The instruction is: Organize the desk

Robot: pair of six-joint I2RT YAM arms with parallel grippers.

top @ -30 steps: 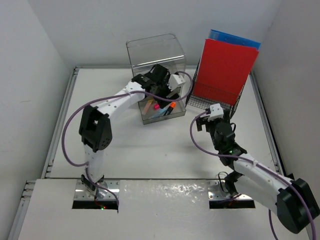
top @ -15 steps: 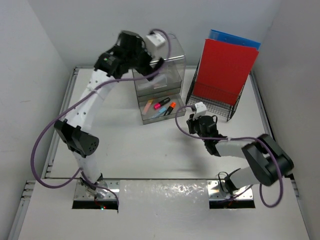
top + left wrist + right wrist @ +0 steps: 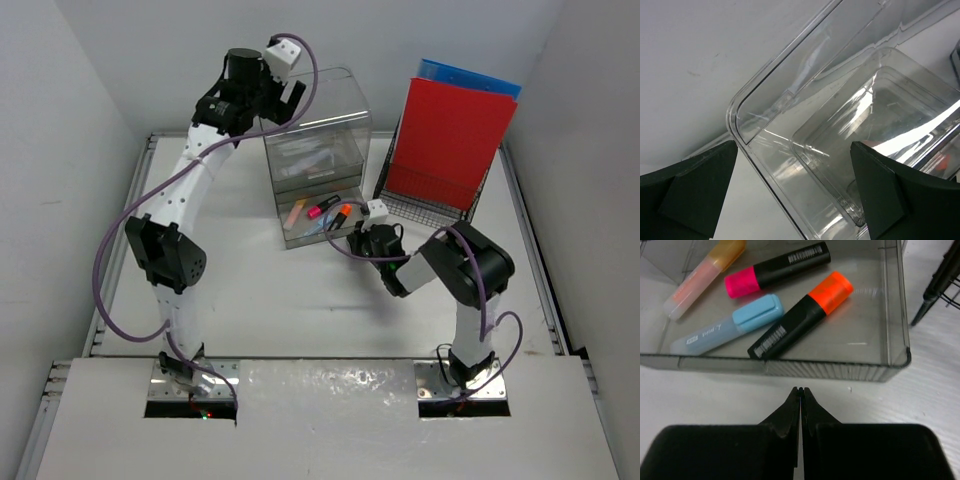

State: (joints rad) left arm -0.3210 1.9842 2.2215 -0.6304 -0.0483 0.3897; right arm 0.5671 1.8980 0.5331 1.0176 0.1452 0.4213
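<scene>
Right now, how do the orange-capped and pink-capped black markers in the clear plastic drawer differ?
The orange-capped black marker lies by the front wall of the clear plastic drawer, cap pointing right; the pink-capped black marker lies farther back, cap pointing left. Both lie flat, with white-printed barrels.

Drawer wall [image 3: 790, 367] ahead; rack leg [image 3: 935, 290] right; desk [image 3: 932, 357] between.

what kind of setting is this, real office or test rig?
Probably a lab test cell dressed as an office: the white railed desk is boxed in by bare white panels, and on it sit a clear drawer box of highlighters and a wire rack of folders.
</scene>
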